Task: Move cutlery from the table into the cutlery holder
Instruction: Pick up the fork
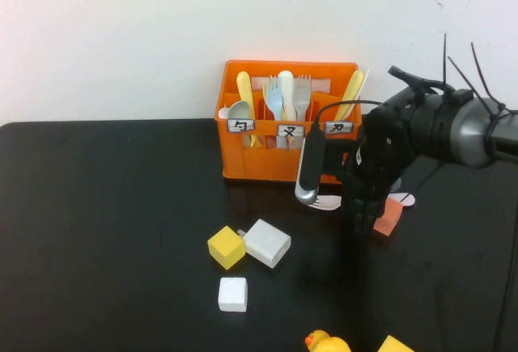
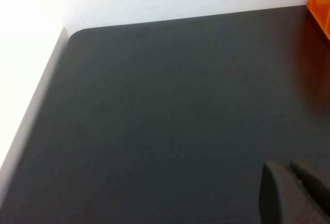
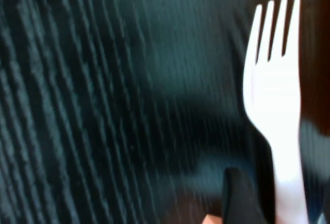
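The pale pinkish-white fork [image 1: 328, 202] lies flat on the black table [image 1: 105, 231] just in front of the orange cutlery holder [image 1: 279, 162], tines toward the left. My right gripper [image 1: 358, 221] points down over the fork's handle. In the right wrist view the fork [image 3: 276, 105] runs past one dark fingertip [image 3: 242, 198], with a narrow gap between them; the gripper [image 3: 283, 203] looks open around the handle. My left gripper [image 2: 294, 193] is shut and empty above bare tabletop at the far left, out of the high view. The holder's edge [image 2: 322, 2] shows in the left wrist view.
The holder's compartments hold several spoons, forks and knives. An orange block [image 1: 388, 217] lies beside the right gripper. A yellow cube [image 1: 226, 247], a white block [image 1: 267, 243], a white cube [image 1: 233, 294], a rubber duck [image 1: 326, 341] and a yellow block [image 1: 394, 345] lie nearer the front.
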Controlling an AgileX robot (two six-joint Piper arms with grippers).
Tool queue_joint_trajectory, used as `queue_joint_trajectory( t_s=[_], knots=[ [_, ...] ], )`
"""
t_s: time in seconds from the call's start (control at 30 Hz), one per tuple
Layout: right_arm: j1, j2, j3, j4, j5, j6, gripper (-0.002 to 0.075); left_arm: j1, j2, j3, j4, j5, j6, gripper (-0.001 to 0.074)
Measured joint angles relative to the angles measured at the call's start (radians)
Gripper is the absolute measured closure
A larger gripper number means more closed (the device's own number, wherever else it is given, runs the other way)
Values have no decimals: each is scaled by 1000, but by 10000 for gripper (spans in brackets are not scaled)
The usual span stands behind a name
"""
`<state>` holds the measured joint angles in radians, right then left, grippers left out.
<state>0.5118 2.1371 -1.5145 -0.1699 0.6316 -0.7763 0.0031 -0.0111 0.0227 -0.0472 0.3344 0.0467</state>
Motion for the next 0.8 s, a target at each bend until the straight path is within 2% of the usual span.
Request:
queue_joint_trajectory(
  t_s=[0.5,0.6,0.77,0.8],
  knots=[
    [0,45,-4,-15,-18,0,400,0,0,0,0,0,0,736],
    [0,45,-8,-11,15,-4,461,0,0,0,0,0,2,736],
    [7,43,-10,-10,83,-20,624,0,0,0,0,0,5,736],
    [11,41,-10,-10,95,-20,624,0,0,0,0,0,5,736]
  ],
)
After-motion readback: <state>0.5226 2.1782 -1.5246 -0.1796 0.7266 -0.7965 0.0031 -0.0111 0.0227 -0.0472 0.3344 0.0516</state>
